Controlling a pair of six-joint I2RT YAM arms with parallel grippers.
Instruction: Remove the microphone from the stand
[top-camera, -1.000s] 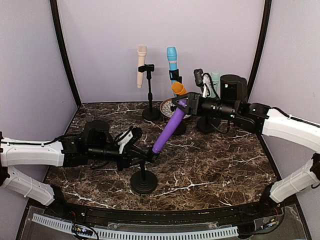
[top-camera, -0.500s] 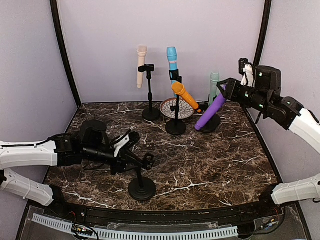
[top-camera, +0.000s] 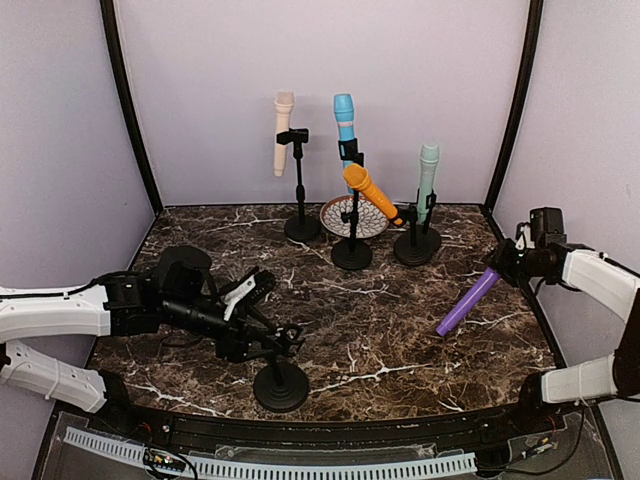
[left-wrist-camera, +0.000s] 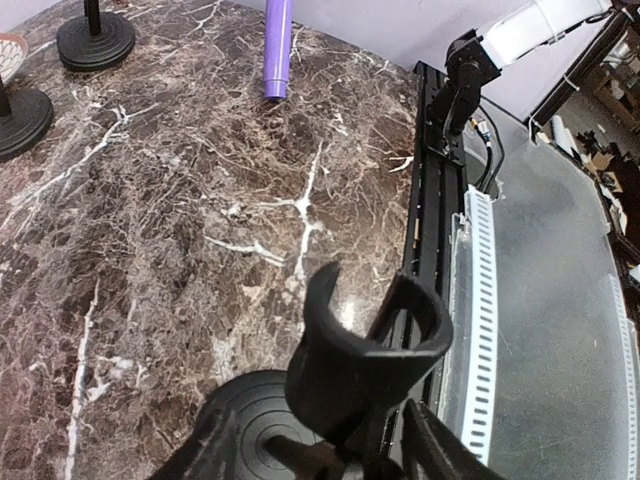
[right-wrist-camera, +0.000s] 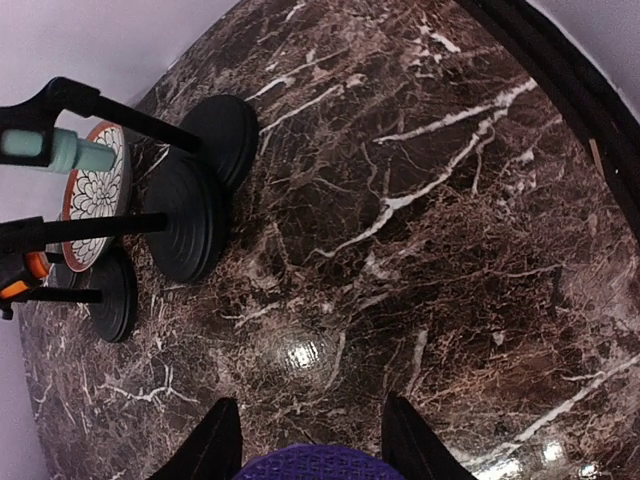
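Note:
The purple microphone (top-camera: 467, 302) slants over the right side of the table, its tail end low by the marble. My right gripper (top-camera: 505, 265) is shut on its upper part. In the right wrist view its purple mesh head (right-wrist-camera: 310, 466) sits between the two fingers (right-wrist-camera: 214, 442). The empty black stand (top-camera: 280, 384) is at the near centre, its clip (left-wrist-camera: 365, 345) holding nothing. My left gripper (top-camera: 272, 338) straddles the stand's pole just under the clip, open, with a gap showing beside the pole. The microphone (left-wrist-camera: 278, 45) shows far off in the left wrist view.
At the back stand several other microphones on black stands: cream (top-camera: 284, 130), blue (top-camera: 344, 118), orange (top-camera: 370, 193) and mint (top-camera: 428, 178). A patterned plate (top-camera: 336, 214) lies behind them. Purple walls close the sides and the black rail (top-camera: 330, 432) runs along the near edge.
The right arm swung the purple microphone off the stand, out to the back right, then down over the table's right side. The left jaws let go of the stand's pole, and the stand shifted slightly nearer.

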